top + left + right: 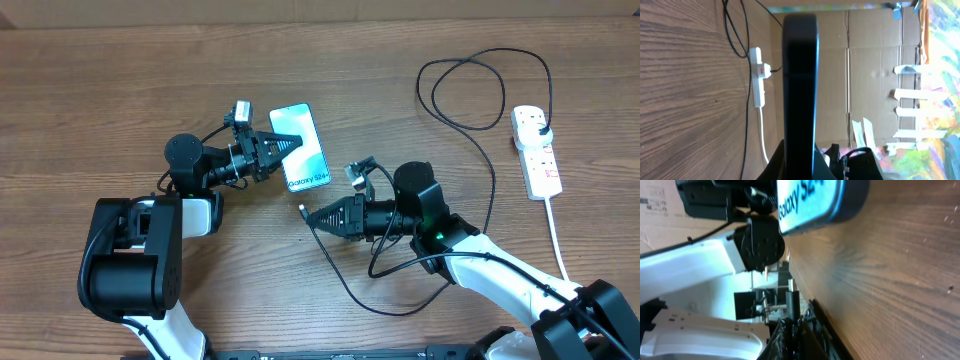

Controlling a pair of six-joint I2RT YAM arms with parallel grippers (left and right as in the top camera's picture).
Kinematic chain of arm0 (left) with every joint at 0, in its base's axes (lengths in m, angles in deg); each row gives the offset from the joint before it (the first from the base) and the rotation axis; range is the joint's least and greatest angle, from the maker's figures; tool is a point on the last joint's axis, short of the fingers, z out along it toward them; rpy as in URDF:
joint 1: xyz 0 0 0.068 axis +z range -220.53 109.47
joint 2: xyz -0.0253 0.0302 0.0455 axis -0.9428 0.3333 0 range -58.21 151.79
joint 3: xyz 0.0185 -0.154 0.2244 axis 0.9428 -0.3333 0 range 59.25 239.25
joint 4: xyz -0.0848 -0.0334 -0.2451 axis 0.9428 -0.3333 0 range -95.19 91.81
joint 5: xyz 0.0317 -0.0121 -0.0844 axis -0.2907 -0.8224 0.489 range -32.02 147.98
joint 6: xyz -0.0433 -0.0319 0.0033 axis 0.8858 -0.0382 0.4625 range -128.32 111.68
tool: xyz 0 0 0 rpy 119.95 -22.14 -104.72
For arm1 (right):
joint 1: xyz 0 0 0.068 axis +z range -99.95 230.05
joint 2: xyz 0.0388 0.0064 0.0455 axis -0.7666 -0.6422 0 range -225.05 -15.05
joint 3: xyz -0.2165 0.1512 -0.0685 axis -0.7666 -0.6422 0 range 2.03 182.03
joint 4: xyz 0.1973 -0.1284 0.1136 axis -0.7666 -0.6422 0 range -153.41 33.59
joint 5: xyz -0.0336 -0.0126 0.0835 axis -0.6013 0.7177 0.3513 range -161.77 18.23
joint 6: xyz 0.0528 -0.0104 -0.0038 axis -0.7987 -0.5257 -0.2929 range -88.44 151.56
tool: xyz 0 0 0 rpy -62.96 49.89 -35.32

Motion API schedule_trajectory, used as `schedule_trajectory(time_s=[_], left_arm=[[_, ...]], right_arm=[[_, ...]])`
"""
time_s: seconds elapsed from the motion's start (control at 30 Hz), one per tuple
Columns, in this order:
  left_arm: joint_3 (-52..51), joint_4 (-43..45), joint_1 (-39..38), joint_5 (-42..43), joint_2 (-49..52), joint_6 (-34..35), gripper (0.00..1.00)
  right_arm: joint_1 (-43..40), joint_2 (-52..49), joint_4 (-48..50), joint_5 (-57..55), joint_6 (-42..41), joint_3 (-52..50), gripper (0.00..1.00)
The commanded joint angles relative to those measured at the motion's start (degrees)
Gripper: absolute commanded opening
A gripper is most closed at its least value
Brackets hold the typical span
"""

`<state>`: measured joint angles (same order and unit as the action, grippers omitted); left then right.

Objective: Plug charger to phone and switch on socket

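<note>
The phone [305, 147], blue screen up with "Galaxy" text at its near end, is tilted off the table, held at its left edge by my left gripper [288, 146], which is shut on it. In the left wrist view the phone [800, 75] shows edge-on as a dark bar between the fingers [800, 162]. My right gripper [312, 215] is shut on the charger's small connector tip [302, 210], a short way below the phone's near end. In the right wrist view the tip [792, 297] sticks out of the fingers [792, 325] and points toward the phone [810, 200].
The black cable [350, 290] loops below the right arm, then runs up in a large loop [470, 90] to a white plug in the white socket strip [538, 150] at the far right. The strip's white cord [556, 235] trails down. Cardboard walls stand behind the table [865, 75].
</note>
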<state>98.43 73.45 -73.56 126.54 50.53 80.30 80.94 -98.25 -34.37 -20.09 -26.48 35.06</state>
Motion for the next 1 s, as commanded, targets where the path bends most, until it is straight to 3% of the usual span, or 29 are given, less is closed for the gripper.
schedule_trajectory(time_s=[0.0,0.97], left_arm=[[1.4,0.9,-0.6,-1.6,-2.0,0.8,0.04],[1.4,0.9,-0.7,-1.9,-2.0,1.4,0.04]], right_arm=[[-0.2,1.2,1.9,-2.9,-0.7,-0.2,0.04],[-3.8,1.2,2.3,-5.8,-0.7,-0.2,0.04]])
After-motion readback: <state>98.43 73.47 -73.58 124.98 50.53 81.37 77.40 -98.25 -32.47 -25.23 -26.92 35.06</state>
